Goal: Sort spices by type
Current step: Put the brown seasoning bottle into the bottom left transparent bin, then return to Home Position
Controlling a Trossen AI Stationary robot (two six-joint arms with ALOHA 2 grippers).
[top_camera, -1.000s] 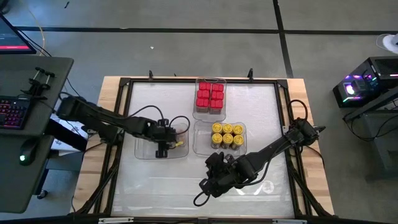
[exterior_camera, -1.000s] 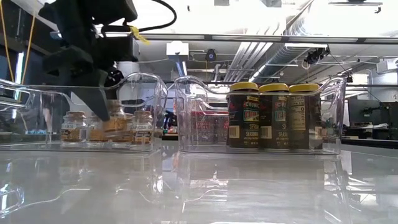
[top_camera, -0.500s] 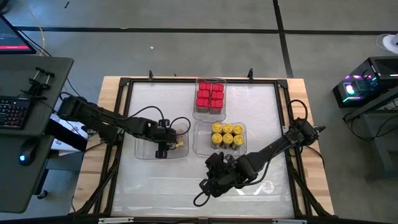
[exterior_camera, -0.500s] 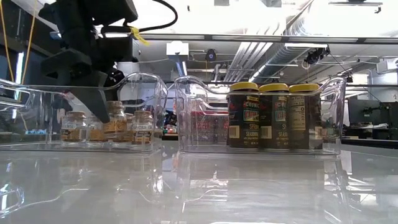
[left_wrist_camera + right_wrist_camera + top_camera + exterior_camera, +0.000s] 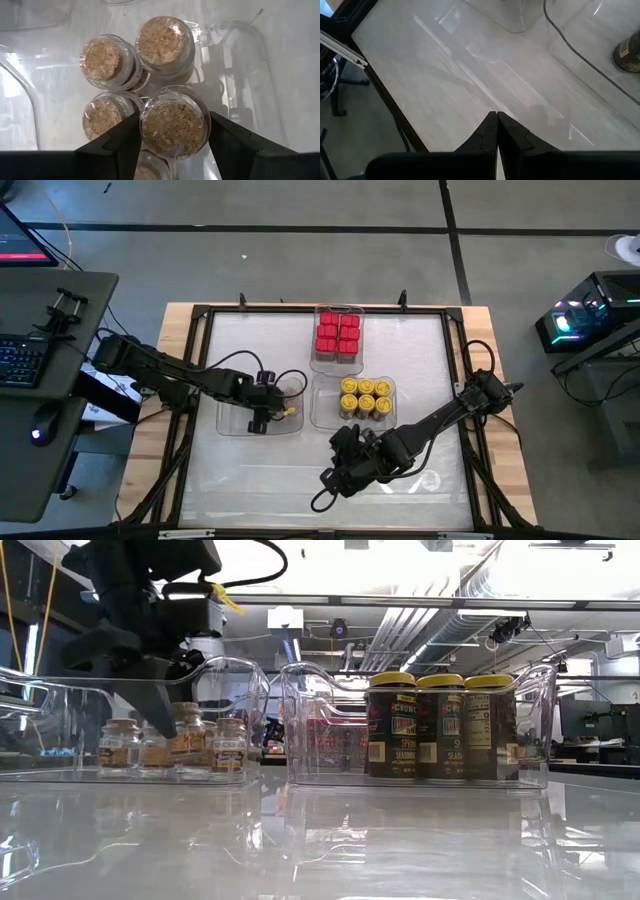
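Several small cork-topped jars [image 5: 107,60] stand in the clear left tray [image 5: 232,425]. My left gripper [image 5: 174,124] reaches down into that tray and is part open around one of these jars [image 5: 172,122], which in the low view [image 5: 187,737] shows among its neighbours. Red boxy containers [image 5: 338,335] fill the far tray. Yellow-lidded jars [image 5: 365,398] stand in the middle tray. My right gripper [image 5: 496,116] hangs shut over the bare near part of the table [image 5: 330,475], touching nothing. My left gripper has the small jar between its two fingers, one on each side of its round wall [image 5: 144,127] just below the cork top. The fingers come from above, slanting down. The jar stands upright between them; whether its base rests on the tray floor I cannot tell.
The clear trays have raised walls and curved handles [image 5: 245,675] close around the jars. Cables [image 5: 320,498] trail from both arms. A dark frame [image 5: 200,315] borders the white tabletop. Free surface lies along the near side [image 5: 260,480].
My left gripper has rolled a little about its own line without shifting place. The jar between its fingers, leaning a second ago, now stands upright beside the other small jars.
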